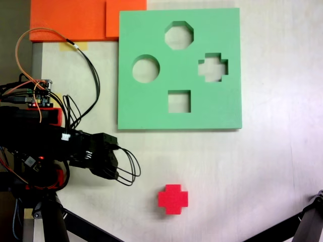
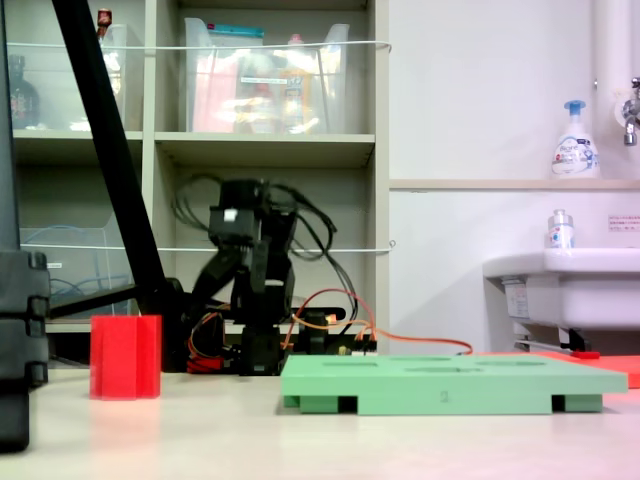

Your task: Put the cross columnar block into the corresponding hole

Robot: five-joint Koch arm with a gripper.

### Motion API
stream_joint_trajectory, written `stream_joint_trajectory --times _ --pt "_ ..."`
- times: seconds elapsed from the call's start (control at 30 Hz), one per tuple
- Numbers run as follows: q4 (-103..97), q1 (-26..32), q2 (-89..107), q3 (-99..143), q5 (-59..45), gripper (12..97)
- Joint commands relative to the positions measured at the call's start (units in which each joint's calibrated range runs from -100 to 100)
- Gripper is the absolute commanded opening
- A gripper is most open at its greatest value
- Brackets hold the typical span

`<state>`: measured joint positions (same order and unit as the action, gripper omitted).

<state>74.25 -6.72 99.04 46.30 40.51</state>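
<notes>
**Desk:** What does the top-down fixed view show?

**Photographer:** The cross columnar block (image 1: 172,198), bright red, stands alone on the pale table (image 1: 262,166), low in the picture and well apart from the green foam board (image 1: 151,108) above it. The board lies flat with four cutouts: an octagon (image 1: 178,35) at the top, a circle (image 1: 146,69) on the left, a square (image 1: 179,101) at the bottom, and the corresponding hole (image 1: 212,67), plus-shaped, on the right. All four show bare table through them.

**Desk:** And the arm?

**Photographer:** The black arm (image 1: 75,148) lies folded at the left edge of that view, looped in black cables, with orange wires (image 1: 30,55) running to a small circuit board (image 1: 41,93). Its gripper (image 1: 108,164) sits left of the block, apart from it. The pincer is part open, though the jaws do not show separately from above.

**Desk:** The low side view?

**Photographer:** There the block (image 2: 125,357) stands upright on the table at the left, the board (image 2: 450,382) lies flat to the right, and the arm (image 2: 250,290) rises folded between and behind them. Shelving (image 2: 270,145) with plastic bins backs the scene; a white sink (image 2: 570,285) with a soap bottle (image 2: 574,140) on the ledge above it is at the right. Orange foam sheets (image 1: 75,20) lie at the board's top-left corner in the top-down view
</notes>
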Motion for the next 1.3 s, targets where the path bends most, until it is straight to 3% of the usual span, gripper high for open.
stream_joint_trajectory --times 0.0,0.1,0.47,0.83,1.27 --pt "10.05 -2.05 -7.14 -11.31 -1.17 43.2" --pt "14.0 -3.61 -16.22 -20.68 -1.76 45.4" --pt "19.78 -4.2 -54.77 -48.49 -2.34 93.0" --pt "19.29 -4.05 -82.7 -63.65 -2.88 93.0" --pt "15.92 -3.42 -99.18 -69.73 -2.88 93.0"
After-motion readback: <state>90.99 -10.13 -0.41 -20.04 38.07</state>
